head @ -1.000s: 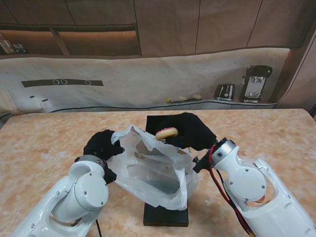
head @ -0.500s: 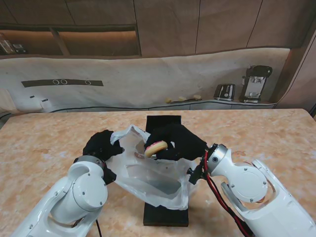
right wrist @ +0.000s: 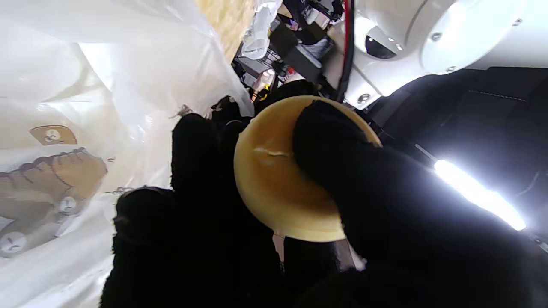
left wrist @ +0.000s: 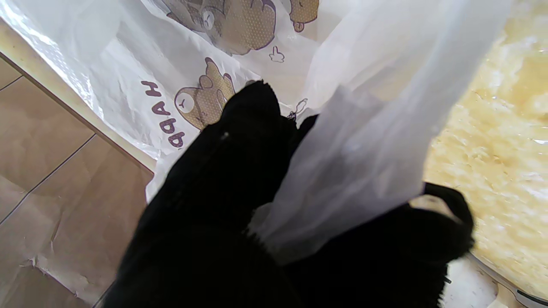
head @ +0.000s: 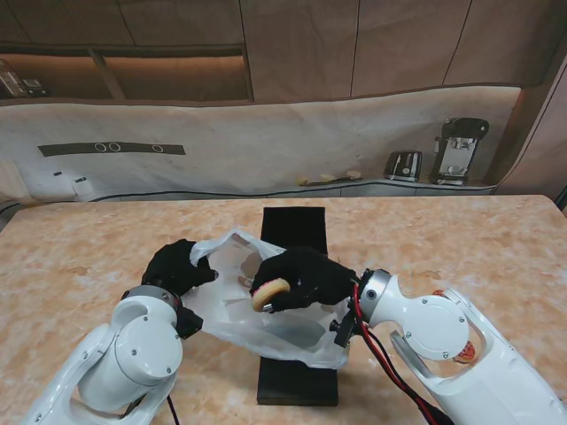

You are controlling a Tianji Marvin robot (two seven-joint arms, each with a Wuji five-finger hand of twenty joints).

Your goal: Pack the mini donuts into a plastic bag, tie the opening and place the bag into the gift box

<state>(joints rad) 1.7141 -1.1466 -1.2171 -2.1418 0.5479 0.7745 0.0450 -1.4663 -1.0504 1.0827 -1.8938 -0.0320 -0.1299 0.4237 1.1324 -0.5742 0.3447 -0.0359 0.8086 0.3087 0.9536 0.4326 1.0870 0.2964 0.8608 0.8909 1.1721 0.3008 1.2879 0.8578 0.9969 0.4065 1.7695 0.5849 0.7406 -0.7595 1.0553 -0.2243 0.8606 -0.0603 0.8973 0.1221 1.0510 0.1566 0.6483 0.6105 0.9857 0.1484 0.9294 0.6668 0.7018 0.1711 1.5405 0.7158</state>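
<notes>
A clear plastic bag (head: 266, 319) printed with brown bears lies open in the middle of the table, over the black gift box (head: 297, 230). My left hand (head: 177, 266), in a black glove, is shut on the bag's left rim (left wrist: 342, 171). My right hand (head: 306, 276) is inside the bag's mouth, shut on a tan mini donut (head: 270, 293). In the right wrist view the donut (right wrist: 278, 184) sits pinched between thumb and fingers, with the bag (right wrist: 85, 107) film around it.
The black box runs from the far middle of the table toward me, with table top still showing in front of it. A glazed donut (head: 465, 356) shows under my right forearm. A toaster (head: 403, 164) and a coffee machine (head: 458, 149) stand on the back counter.
My right hand has carried the donut nearer to me and leftward, down into the bag's mouth. The bag has sagged lower. My left hand has kept its hold on the rim.
</notes>
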